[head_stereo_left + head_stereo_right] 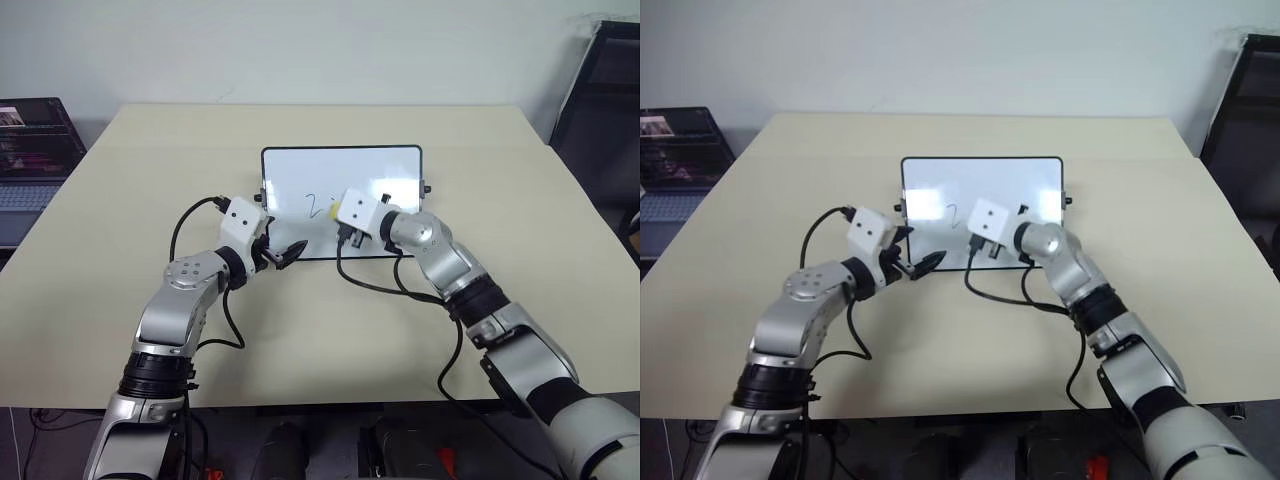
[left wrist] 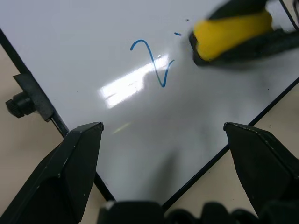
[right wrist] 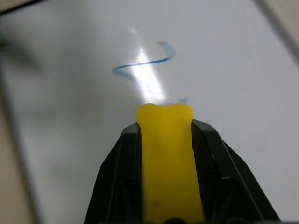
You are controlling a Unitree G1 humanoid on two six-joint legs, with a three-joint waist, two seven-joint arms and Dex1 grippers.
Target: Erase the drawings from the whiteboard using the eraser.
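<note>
Right gripper (image 3: 164, 140) clenched on the yellow eraser (image 3: 166, 158), pressed to the whiteboard (image 1: 300, 175) lying mid-surface (image 1: 120, 160), just beside the blue "2" of the drawings (image 2: 152, 63); left gripper (image 2: 163, 135) released, fingers spread over the board's near left corner, holding nothing.

One whiteboard (image 1: 341, 172) — one eraser (image 3: 166, 154) — two end effectors.

A beige table (image 1: 330, 340) stands before a pale wall (image 1: 320, 50). A laptop (image 1: 30, 150) sits left; a dark chair (image 1: 600, 100) right.
</note>
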